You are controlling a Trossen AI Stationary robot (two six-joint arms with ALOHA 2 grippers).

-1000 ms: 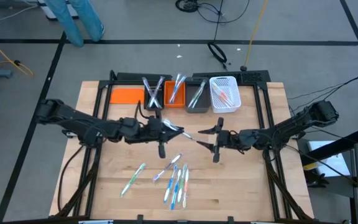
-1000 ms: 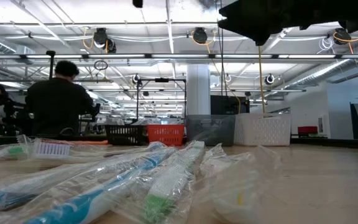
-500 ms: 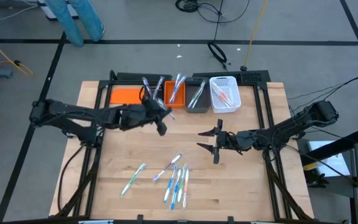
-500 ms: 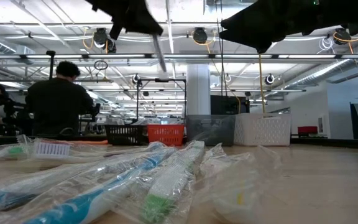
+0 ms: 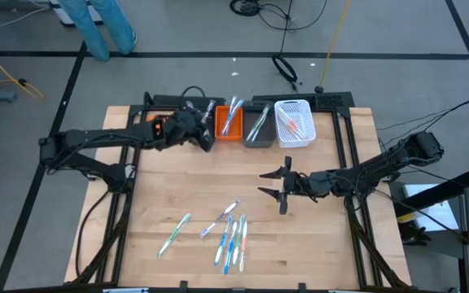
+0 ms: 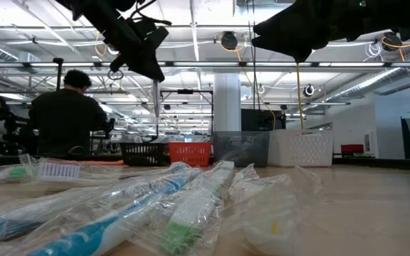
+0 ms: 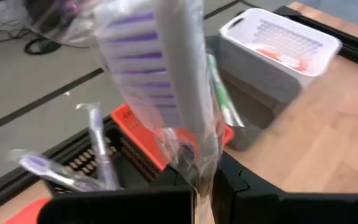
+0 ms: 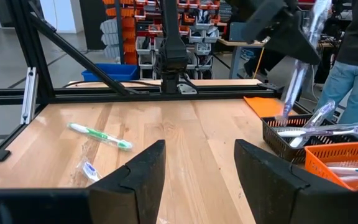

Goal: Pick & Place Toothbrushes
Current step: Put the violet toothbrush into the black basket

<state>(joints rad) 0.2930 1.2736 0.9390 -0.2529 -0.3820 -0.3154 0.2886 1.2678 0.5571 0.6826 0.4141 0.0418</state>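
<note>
The left gripper is clamped on a wrapped purple toothbrush, which stands up from between its fingers inside a clear wrapper. Just below and ahead of the gripper sits the black bin, with two more purple toothbrushes lying in it. Beside the gripper toward the right arm is the orange bin holding blue toothbrushes, then the grey bin and the white basket with pink ones inside. On the gripper's other side a flat orange tray is partly hidden by the arm.

The right gripper hangs over the middle of the table with its fingers spread apart and nothing between them. Near it, toward the front edge, lies a loose pile of wrapped toothbrushes, blue, green and white, with one green-and-white brush lying apart from the pile.

Beyond the table, a person in a dark top shows in the low view.
</note>
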